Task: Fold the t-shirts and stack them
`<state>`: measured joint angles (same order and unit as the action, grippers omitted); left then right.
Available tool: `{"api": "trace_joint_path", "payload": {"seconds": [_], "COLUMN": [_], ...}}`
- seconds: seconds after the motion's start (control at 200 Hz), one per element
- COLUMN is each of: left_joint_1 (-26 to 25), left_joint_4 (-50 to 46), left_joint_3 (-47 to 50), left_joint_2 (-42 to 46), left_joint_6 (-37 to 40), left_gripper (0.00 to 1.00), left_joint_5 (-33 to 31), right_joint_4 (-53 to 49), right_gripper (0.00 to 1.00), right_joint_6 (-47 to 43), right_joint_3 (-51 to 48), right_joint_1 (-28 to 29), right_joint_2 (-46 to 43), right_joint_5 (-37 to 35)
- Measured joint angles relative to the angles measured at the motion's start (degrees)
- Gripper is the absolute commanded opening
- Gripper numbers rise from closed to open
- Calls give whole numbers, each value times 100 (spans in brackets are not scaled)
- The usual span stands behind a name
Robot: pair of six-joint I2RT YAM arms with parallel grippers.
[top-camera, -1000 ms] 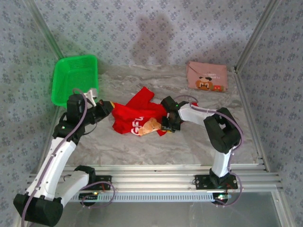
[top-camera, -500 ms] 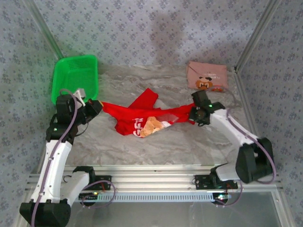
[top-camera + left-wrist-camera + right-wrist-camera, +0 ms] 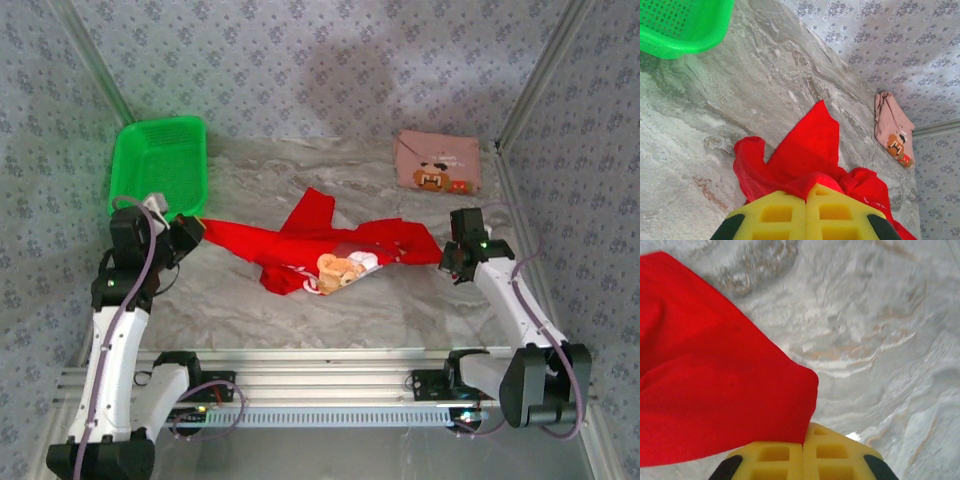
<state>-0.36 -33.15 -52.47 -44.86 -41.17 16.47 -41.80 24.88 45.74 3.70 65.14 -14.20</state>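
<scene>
The red t-shirt (image 3: 320, 245) with its tan teddy-bear print (image 3: 342, 268) is stretched across the middle of the table between both arms. My left gripper (image 3: 193, 226) is shut on its left corner; the yellow pads (image 3: 780, 212) pinch a fold of red cloth (image 3: 805, 160). My right gripper (image 3: 447, 252) is shut on the right corner, with red cloth (image 3: 725, 385) caught between its pads (image 3: 777, 455). The folded pink t-shirt (image 3: 437, 161) with a brown creature print lies at the back right, also seen in the left wrist view (image 3: 894, 127).
A green mesh basket (image 3: 160, 165) stands at the back left, close behind my left gripper; its rim (image 3: 685, 42) shows in the left wrist view. Patterned walls close in the marbled table (image 3: 300, 320) at the back and sides. An aluminium rail (image 3: 320, 375) runs along the near edge.
Both grippers have moved apart, the left one to the left and the right one far to the right, pulling the bunched red t-shirt out wide. The teddy-bear print now faces up.
</scene>
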Motion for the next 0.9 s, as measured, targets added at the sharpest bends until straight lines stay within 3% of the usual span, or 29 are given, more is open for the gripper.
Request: {"api": "trace_joint_path", "payload": {"seconds": [0.085, 0.24, 0.4, 0.55, 0.72, 0.899], "left_joint_1": [-2, -210, -540, -621, -654, -667], "left_joint_4": [-2, -57, -275, -444, -446, -490], "left_joint_3": [219, 787, 1255, 1370, 1368, 1364], "left_joint_2": [205, 525, 645, 610, 457, 435], "left_joint_6": [11, 11, -116, -153, -59, 44], "left_gripper": [0, 0, 0, 0, 0, 0], "left_joint_5": [39, 107, 50, -90, -153, -232], "right_joint_4": [-192, -426, -179, 59, -181, -741], "right_gripper": [46, 69, 71, 70, 68, 64], "right_joint_6": [264, 544, 369, -4, -404, -592], "right_joint_3": [-96, 46, 1156, 3040, 4592, 5471], "right_joint_1": [0, 0, -9, 90, 380, 667], "right_joint_2": [0, -66, 717, 2944, 4918, 5993], "right_joint_5": [225, 516, 1196, 1856, 2026, 1956]}}
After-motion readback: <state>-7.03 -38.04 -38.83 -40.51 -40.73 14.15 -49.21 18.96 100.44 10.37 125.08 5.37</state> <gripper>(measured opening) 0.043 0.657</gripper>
